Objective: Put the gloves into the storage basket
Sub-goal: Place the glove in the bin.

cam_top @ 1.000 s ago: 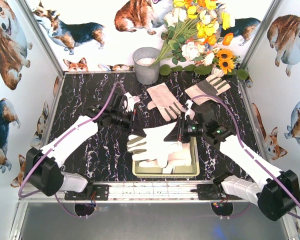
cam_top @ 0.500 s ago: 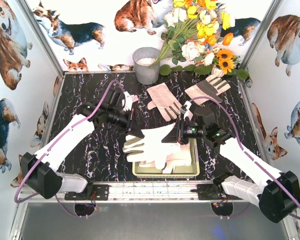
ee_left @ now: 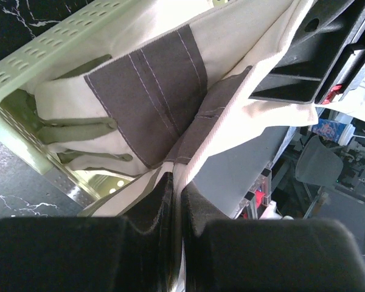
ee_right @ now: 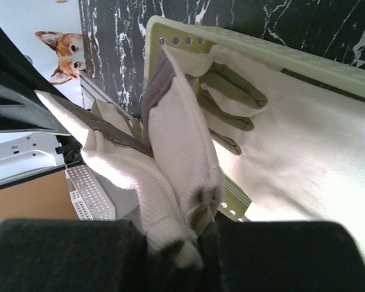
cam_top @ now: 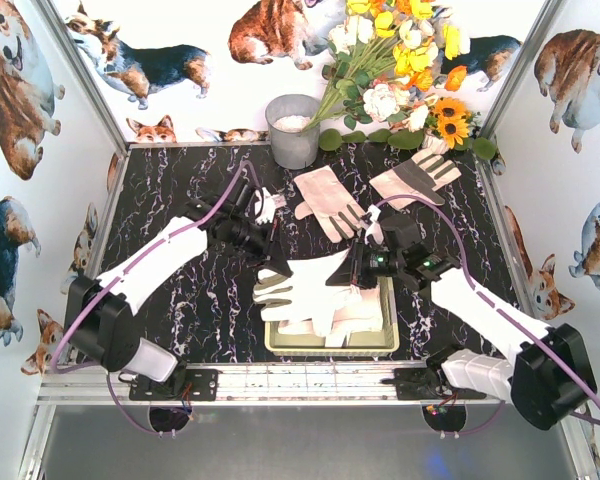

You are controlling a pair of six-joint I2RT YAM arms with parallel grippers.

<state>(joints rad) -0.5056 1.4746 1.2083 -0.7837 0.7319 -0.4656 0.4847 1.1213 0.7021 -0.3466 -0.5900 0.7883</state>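
Note:
Both grippers hold one white glove with grey patches, stretched between them just above the pale yellow storage basket. My left gripper is shut on the glove's little-finger side. In the left wrist view it pinches the fabric over the basket. My right gripper is shut on the cuff, and the right wrist view shows it with the cuff bunched between the jaws. More gloves lie inside the basket. Two gloves lie on the table behind.
A grey metal bucket stands at the back centre and a flower bunch at the back right. A white scrap of fabric shows beside the left wrist. Patterned walls and metal posts enclose the black marble table.
The held glove swung slightly left, then back right over the basket. The left gripper has stayed in about the same place. Both grippers have stayed shut on the glove.

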